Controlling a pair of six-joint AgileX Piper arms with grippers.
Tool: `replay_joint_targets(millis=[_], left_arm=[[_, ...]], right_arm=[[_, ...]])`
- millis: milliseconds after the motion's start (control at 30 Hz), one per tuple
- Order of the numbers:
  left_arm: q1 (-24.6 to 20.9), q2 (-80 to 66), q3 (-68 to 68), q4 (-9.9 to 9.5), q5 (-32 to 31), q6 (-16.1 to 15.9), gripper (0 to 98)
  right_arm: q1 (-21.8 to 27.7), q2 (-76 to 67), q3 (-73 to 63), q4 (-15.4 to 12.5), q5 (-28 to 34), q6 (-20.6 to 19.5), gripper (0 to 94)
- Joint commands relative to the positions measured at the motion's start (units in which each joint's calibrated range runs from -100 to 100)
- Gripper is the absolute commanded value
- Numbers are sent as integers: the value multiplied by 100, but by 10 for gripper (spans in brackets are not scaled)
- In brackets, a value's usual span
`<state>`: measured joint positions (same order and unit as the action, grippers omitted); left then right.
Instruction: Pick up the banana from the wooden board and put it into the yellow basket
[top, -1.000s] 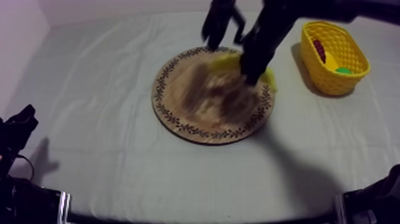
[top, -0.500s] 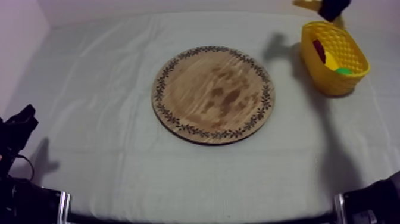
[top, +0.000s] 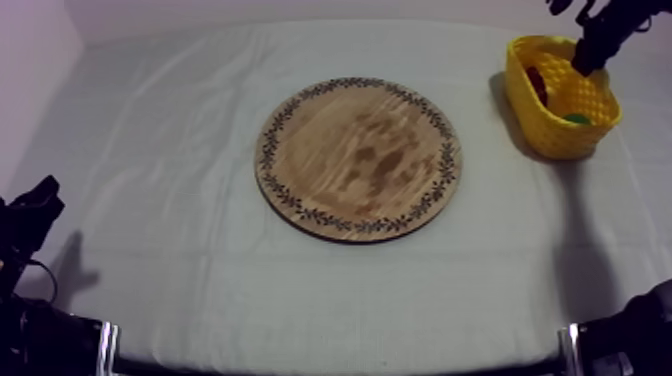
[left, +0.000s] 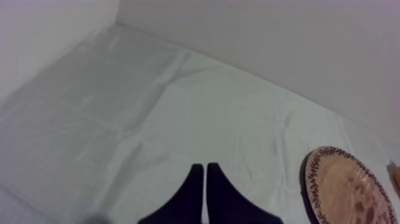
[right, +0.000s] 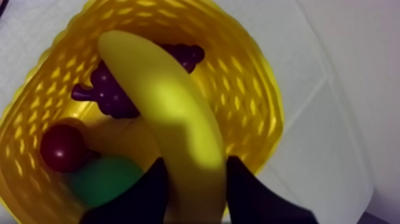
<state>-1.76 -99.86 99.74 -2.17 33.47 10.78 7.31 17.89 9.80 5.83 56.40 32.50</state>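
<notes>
Two arms, two very different poses. Our right arm comes in at the upper right of the top view and bends down, so that the right gripper (top: 590, 50) hangs over the yellow basket (top: 552, 135) at the table's right side. From the right wrist we look straight down into that basket. The two black fingers (right: 146, 193) are closed round the near end of the banana (right: 172, 113) and hold it firmly between them. The banana stretches away from the claw across the basket's opening; we cannot tell whether its far end touches anything below.

Under it lie a bunch of grapes (right: 110, 95), a small red fruit (right: 61, 147) and a green fruit (right: 104, 180) — all inside the basket.

Our left arm sits low at the left edge of the top view, with the left gripper (top: 35, 205) well apart from everything else. In the left wrist view its fingers lie together as a narrow wedge over the grey-white cloth (left: 137, 101), holding nothing.

Between the arms, the round wooden board (top: 358, 158) lies flat on the cloth — its patterned rim fully in sight and its face bare.
</notes>
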Motion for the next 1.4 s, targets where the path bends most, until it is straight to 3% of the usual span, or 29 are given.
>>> replay_joint_targets(millis=[0,200,333,400,500,567,667,933,1200,1367], left_arm=[[-1,3,4,0,0,-1,1],[-1,3,4,0,0,-1,1],[-1,3,4,0,0,-1,1],[-1,3,4,0,0,-1,1],[-1,3,4,0,0,-1,1],[-1,3,4,0,0,-1,1],[-1,3,4,0,0,-1,1],[-1,3,4,0,0,-1,1],[-1,3,4,0,0,-1,1],[-1,3,4,0,0,-1,1]], right_arm=[[-18,14,136,25,-33,-25,327],[-71,19,420,118,-318,-155,500],[-66,-51,552,55,-388,-135,538],[-47,-126,607,-39,-352,-108,478],[8,-291,679,-230,-265,-163,291],[25,-477,860,-255,-370,-405,161],[-6,-838,1304,-184,-592,-849,61],[-229,-2619,3295,-198,-1250,-1577,10],[-487,-5024,5286,-616,-1232,-1584,8],[-868,-6694,6404,-231,-1251,-2212,7]])
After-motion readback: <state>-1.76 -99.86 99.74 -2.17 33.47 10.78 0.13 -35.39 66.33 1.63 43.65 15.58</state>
